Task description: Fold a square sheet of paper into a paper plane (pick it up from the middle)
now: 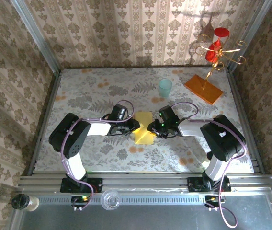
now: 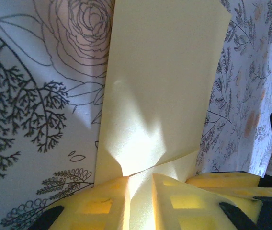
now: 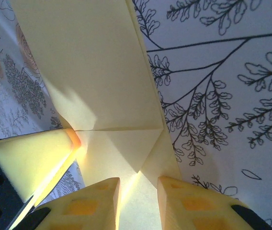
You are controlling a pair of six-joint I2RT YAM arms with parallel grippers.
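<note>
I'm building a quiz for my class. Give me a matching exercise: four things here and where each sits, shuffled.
Things: 1 paper; 2 cup; 3 orange board; 4 left hand.
Places: A far right corner; B centre of the scene; C at the paper's left edge; D far side, left of the orange board.
Pairs: 1-B; 2-D; 3-A; 4-C.
</note>
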